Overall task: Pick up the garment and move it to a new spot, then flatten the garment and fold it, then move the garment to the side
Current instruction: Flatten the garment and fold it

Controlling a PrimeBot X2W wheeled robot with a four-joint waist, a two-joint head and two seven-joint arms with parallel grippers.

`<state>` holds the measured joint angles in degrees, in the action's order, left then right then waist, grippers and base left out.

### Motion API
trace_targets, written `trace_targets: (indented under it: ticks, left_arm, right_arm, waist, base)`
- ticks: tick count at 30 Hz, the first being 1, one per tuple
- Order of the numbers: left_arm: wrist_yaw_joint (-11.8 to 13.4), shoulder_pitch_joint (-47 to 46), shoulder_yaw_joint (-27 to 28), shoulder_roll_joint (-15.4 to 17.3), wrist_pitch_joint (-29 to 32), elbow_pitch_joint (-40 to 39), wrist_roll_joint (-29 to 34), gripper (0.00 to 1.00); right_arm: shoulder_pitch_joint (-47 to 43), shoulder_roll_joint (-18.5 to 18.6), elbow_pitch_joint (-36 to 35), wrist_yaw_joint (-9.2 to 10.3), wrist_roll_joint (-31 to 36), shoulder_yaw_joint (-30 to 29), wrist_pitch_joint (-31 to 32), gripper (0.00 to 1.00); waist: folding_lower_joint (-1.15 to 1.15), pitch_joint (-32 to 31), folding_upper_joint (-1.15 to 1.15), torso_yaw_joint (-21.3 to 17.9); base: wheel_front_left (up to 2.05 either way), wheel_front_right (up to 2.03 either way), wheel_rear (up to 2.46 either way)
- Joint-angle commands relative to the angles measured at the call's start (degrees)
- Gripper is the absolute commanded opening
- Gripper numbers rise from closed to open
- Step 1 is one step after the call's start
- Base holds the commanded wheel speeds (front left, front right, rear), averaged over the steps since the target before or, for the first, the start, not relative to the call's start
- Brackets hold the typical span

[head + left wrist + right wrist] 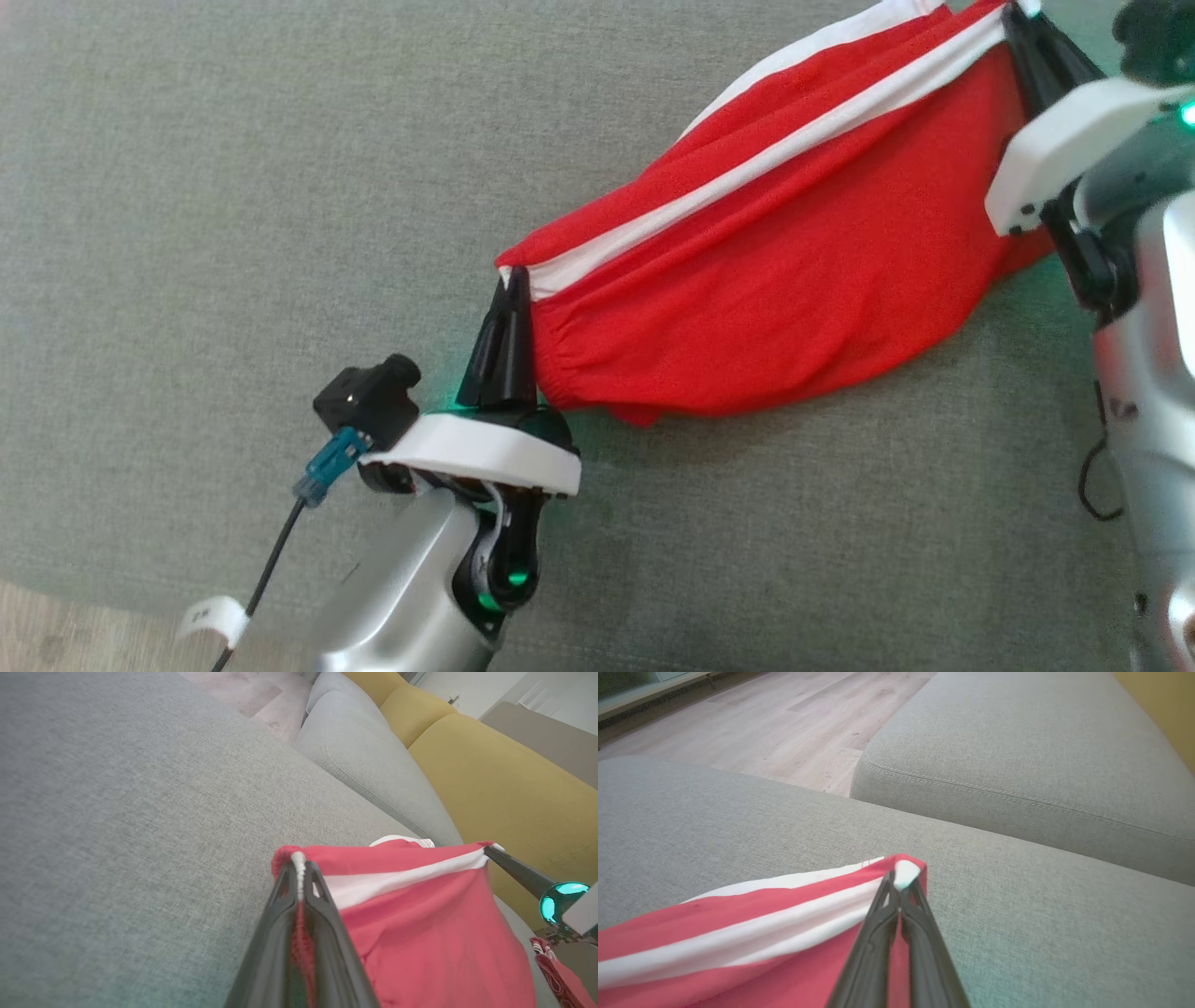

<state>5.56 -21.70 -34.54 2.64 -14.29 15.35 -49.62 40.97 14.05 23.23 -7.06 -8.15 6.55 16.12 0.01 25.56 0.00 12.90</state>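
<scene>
The garment [775, 271] is red with white stripes and hangs stretched between my two grippers above the grey sofa seat [233, 187]. My left gripper [512, 280] is shut on its near left corner by the elastic hem; the left wrist view shows that gripper [299, 861] pinching the white-edged corner of the garment [420, 924]. My right gripper [1019, 17] is shut on the far right corner at the top of the head view. In the right wrist view the right gripper [901, 882] clamps a white tip of the garment [738, 952]. The cloth's lower belly sags onto the cushion.
A second grey seat cushion [1017, 751] lies beyond a seam. Yellow back cushions [504, 779] stand behind the sofa. Wooden floor [761, 723] shows past the seat edge, also at the head view's lower left. Another red item [556, 970] lies at the left wrist view's lower right.
</scene>
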Motion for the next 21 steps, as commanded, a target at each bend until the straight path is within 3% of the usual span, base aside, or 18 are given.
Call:
trace_targets:
  ticks: [1, 7, 8, 9, 10, 11, 12, 13, 21]
  left_arm:
    - [0.5, -1.2, 1.0, 0.2, -0.7, -1.4, -0.5, 0.00]
    - [2.2, -2.1, 1.1, 0.2, -0.7, -2.5, -0.8, 0.00]
    - [2.4, -2.1, 1.1, 0.2, -0.7, -2.6, -0.8, 0.00]
    - [2.5, -2.1, 1.1, 0.2, -0.7, -2.7, -0.8, 0.00]
    - [2.7, -2.1, 1.1, 0.2, -0.7, -2.7, -0.8, 0.00]
    - [2.9, -2.1, 1.1, 0.2, -0.7, -2.8, -0.7, 0.16]
    - [3.1, -2.1, 1.4, 0.2, -0.7, -3.3, -0.5, 0.71]
    - [3.3, -2.0, 2.0, 0.2, -0.7, -3.9, -0.2, 1.00]
    - [3.7, 0.9, 5.7, 0.2, -0.7, -6.7, 3.9, 1.00]
  right_arm:
    - [2.2, 0.3, -0.9, -0.43, -0.4, 1.3, -0.8, 0.00]
    - [6.8, -0.4, 5.5, -0.43, -1.1, 3.5, -3.0, 0.00]
    - [7.3, -0.5, 6.5, -0.43, -1.3, 4.3, -3.2, 0.09]
    - [7.8, -0.5, 7.4, -0.43, -1.6, 4.9, -3.6, 0.27]
    - [8.3, -0.6, 8.3, -0.43, -1.9, 5.3, -4.1, 0.71]
    - [8.7, -0.6, 8.9, -0.43, -2.2, 6.1, -4.7, 1.00]
    - [9.1, -0.6, 9.5, -0.43, -2.5, 6.7, -5.5, 1.00]
    - [9.4, -0.6, 10.0, -0.43, -3.1, 7.1, -6.3, 1.00]
    - [9.6, -0.5, 13.3, -0.43, -5.4, 9.0, -11.1, 1.00]
  waist:
    - [-0.01, 0.1, 0.00, 0.2]
    - [-0.01, 0.4, 0.00, 0.7]
    - [-0.01, 0.4, 0.00, 0.7]
    - [-0.01, 0.4, 0.00, 0.7]
    - [-0.01, 0.4, 0.00, 0.7]
    - [-0.01, 0.4, 0.00, 0.6]
    - [-0.01, 0.3, 0.00, 0.6]
    - [-0.01, 0.2, 0.00, 0.5]
    - [-0.01, -2.0, 0.00, -0.3]
  base:
    - [0.00, 0.00, 0.00]
    - [0.00, 0.00, 0.00]
    - [0.00, 0.00, 0.00]
    - [0.00, 0.00, 0.00]
    - [0.00, 0.00, 0.00]
    - [0.00, 0.00, 0.00]
    - [0.00, 0.00, 0.00]
    - [0.00, 0.00, 0.00]
    - [0.00, 0.00, 0.00]
